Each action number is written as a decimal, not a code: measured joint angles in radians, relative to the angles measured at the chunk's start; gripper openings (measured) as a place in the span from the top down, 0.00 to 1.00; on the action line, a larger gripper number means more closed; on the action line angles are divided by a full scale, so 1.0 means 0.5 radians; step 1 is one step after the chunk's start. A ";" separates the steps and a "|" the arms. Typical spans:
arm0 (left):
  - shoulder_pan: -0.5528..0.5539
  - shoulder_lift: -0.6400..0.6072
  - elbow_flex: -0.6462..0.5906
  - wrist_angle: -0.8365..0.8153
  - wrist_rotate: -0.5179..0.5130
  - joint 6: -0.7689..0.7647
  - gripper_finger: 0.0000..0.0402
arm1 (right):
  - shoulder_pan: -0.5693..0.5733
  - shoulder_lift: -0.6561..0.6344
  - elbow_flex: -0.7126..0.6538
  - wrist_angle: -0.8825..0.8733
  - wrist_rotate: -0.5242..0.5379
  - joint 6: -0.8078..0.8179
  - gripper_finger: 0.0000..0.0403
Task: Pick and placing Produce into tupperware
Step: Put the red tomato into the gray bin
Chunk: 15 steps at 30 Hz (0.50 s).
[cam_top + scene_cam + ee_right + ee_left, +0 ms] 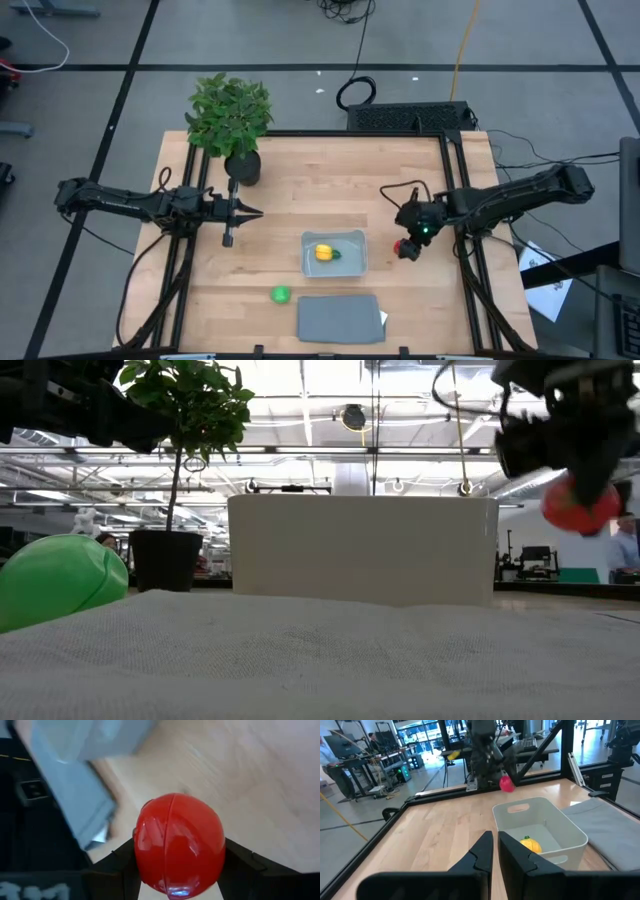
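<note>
With right gripper (pixel 180 870) pinching red produce (pixel 179 845), carry level over tupperware (pixel 352 262); release low beside yellow piece (pixel 325 252). Left gripper (pixel 495 851) pressed together.

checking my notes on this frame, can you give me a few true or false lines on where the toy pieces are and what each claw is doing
1. The right claw grips the red piece, lifted off the table. True.
2. The yellow piece lies on the lid. False: it sits in the tray.
3. The green piece is in the tray. False: it lies on the table, beside the grey lid.
4. The left claw is shut and empty. True.
</note>
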 joint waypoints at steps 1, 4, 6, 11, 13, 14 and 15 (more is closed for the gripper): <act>0.000 0.000 0.000 0.001 0.000 -0.001 0.92 | -0.013 -0.001 0.054 -0.051 0.002 -0.037 0.53; 0.000 0.000 0.000 0.001 0.000 0.000 0.92 | -0.040 0.006 0.235 -0.252 0.022 -0.156 0.53; 0.000 0.000 0.000 0.001 0.000 0.000 0.92 | -0.055 0.025 0.368 -0.396 0.100 -0.232 0.53; 0.001 0.000 0.000 0.004 -0.001 0.000 0.92 | -0.064 0.118 0.714 -0.801 0.243 -0.384 0.53; 0.000 0.000 0.000 0.004 -0.004 0.000 0.92 | -0.064 0.180 0.844 -0.952 0.273 -0.429 0.53; 0.001 0.000 0.000 0.004 -0.012 0.000 0.92 | -0.064 0.214 0.907 -1.015 0.274 -0.454 0.53; 0.000 0.000 0.000 0.009 -0.014 0.000 0.92 | -0.064 0.252 0.968 -1.072 0.279 -0.488 0.53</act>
